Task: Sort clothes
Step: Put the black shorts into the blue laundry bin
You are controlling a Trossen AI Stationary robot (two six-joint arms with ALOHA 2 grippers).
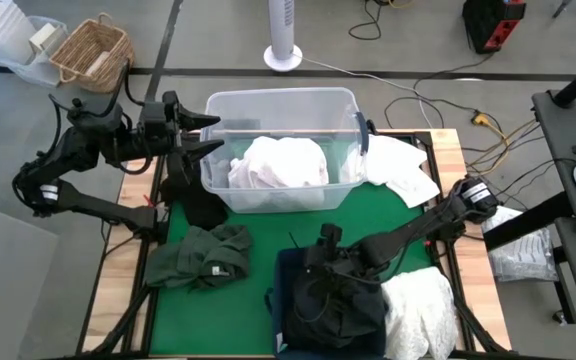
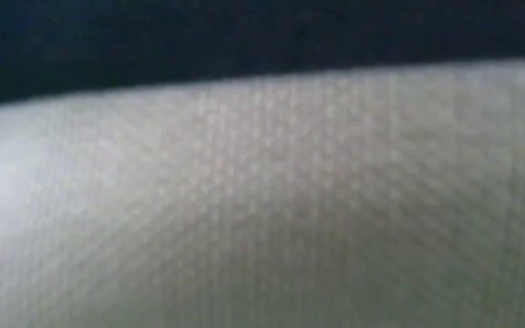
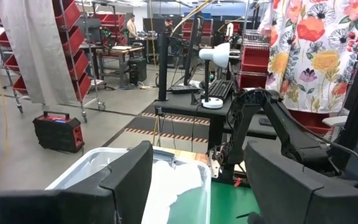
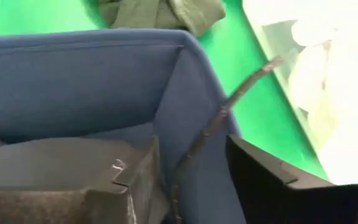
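Right end effector (image 1: 320,262), fingers apart, over dark clothes (image 1: 336,305) in blue bin (image 4: 73,74); low view smothered by white fabric (image 2: 262,210).

Workshop or lab: red parts-bin racks (image 3: 73,37), cluttered workbenches (image 3: 120,53), concrete floor (image 3: 17,130).

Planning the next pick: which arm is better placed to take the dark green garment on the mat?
Probably left: the left gripper hangs open near the tub, on the same side as the dark green garment. The right gripper is over the navy bin.
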